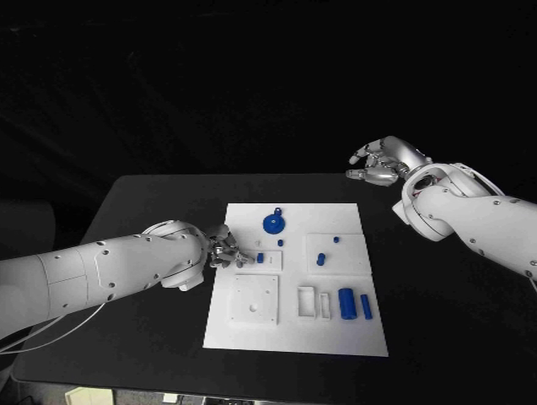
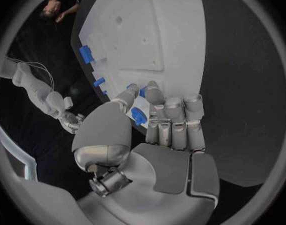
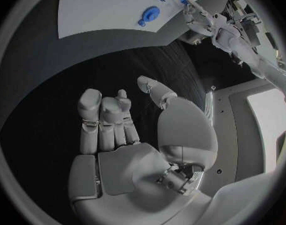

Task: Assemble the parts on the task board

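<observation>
Left hand (image 1: 223,247) at the white board's (image 1: 341,337) left edge, fingers closing beside a small blue part (image 2: 138,116); right hand (image 1: 383,162) hovering beyond the far right corner, fingers curled, holding nothing.

No legible text, label, brand mark, number or sign appears on any surface examined. The white rectangular task board (image 1: 295,287) carries no readable marking, nor do the small blue plastic parts (image 1: 347,305) lying on it. The black table top (image 1: 147,219) is unmarked. The white arm casings and the silver hands show no lettering that can be made out from the head or wrist cameras.
</observation>
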{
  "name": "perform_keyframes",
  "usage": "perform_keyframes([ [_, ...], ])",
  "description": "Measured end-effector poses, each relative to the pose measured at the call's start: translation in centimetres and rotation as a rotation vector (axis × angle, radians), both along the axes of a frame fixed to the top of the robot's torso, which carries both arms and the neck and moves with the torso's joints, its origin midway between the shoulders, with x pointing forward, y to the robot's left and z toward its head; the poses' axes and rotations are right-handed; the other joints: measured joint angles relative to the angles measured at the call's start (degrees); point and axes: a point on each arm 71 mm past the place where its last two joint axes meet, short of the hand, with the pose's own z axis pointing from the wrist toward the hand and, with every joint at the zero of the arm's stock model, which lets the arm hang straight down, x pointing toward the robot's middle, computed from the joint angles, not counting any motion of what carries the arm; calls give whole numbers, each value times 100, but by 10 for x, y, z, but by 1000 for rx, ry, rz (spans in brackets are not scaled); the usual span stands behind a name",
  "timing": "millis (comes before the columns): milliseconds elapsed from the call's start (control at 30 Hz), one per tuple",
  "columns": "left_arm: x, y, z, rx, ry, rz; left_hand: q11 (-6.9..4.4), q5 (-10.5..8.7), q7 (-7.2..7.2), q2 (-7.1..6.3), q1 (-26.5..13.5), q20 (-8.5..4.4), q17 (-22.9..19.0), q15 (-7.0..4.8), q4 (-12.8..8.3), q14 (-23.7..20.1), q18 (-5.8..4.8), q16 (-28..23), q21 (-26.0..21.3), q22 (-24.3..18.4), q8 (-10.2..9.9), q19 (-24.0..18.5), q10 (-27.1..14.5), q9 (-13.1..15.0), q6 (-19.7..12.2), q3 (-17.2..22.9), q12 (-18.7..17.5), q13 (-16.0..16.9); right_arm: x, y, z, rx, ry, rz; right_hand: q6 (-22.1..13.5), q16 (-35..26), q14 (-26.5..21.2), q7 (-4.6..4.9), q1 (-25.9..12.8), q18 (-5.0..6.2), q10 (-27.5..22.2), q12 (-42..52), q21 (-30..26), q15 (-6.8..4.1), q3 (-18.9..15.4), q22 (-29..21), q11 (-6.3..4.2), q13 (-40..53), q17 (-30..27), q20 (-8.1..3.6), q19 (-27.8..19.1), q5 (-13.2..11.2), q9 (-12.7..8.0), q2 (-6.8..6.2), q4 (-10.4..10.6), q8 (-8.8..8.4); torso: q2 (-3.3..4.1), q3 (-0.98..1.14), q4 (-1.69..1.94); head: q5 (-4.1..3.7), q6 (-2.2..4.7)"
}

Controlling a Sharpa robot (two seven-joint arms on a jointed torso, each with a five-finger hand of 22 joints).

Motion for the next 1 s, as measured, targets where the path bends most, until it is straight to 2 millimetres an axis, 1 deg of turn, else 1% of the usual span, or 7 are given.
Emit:
perform_keyframes([
  [133,1,-1,0,-1,-2,-1,0,0,1,36,-22,0,0,1,-4,1,1,0,0,0,0,0,0,0,-1,-4,0,0,0,0,0,0,0,1,0,0,0,0,0,1,0,0,0,0,0,0,0,-4,0,1,0,0,0,0,0,0,0,1,0,-1,-1],
  [167,1,-1,0,-2,-2,-1,0,0,1,97,-4,0,0,1,-22,1,1,0,0,0,0,0,0,1,-1,-22,0,0,0,0,0,0,0,1,0,0,0,0,0,0,0,0,0,0,0,0,0,-5,0,1,0,0,-1,0,0,0,0,1,0,-1,-1],
  [233,1,-1,0,-2,-3,-1,0,0,1,112,8,0,0,2,-32,1,1,0,0,5,0,0,0,2,-1,-32,0,0,0,0,0,0,0,1,0,0,0,0,0,0,0,0,0,0,0,0,0,-5,-1,4,3,0,0,0,0,0,1,1,0,-1,-1],
  [333,2,-1,0,-2,-3,0,0,0,1,207,50,0,-7,4,-71,2,1,0,0,6,3,0,0,9,-1,-71,0,5,0,0,0,0,0,0,0,0,0,0,0,1,0,0,0,0,0,-1,0,-5,-1,9,8,0,-1,0,0,0,1,1,-1,-1,-1],
  [533,2,-2,0,-4,-4,-1,0,80,1,375,218,0,-7,13,-266,10,1,0,0,14,-4,0,0,11,-1,-90,0,5,0,0,0,0,1,0,-1,0,0,-1,0,1,0,0,0,0,0,-1,0,-4,-1,10,8,0,-1,0,0,0,1,1,0,-9,-8],
  [833,2,-2,0,-9,-4,-2,1,133,4,495,339,0,-12,24,-493,-2,-39,0,0,25,-34,0,0,11,-3,-45,0,10,0,0,-1,-1,3,1,11,0,0,11,0,0,0,0,0,0,0,-1,0,-4,-2,18,0,0,-2,0,0,0,0,1,1,-9,-12],
  [1000,2,-3,0,-10,-3,0,2,155,9,524,367,0,-17,18,-515,-12,-43,0,0,24,-34,0,0,10,-7,-24,0,9,0,0,-1,-1,4,1,11,0,0,11,0,1,0,0,0,0,0,-2,0,-4,0,19,0,0,-2,0,0,0,-1,1,3,-6,-15],
])
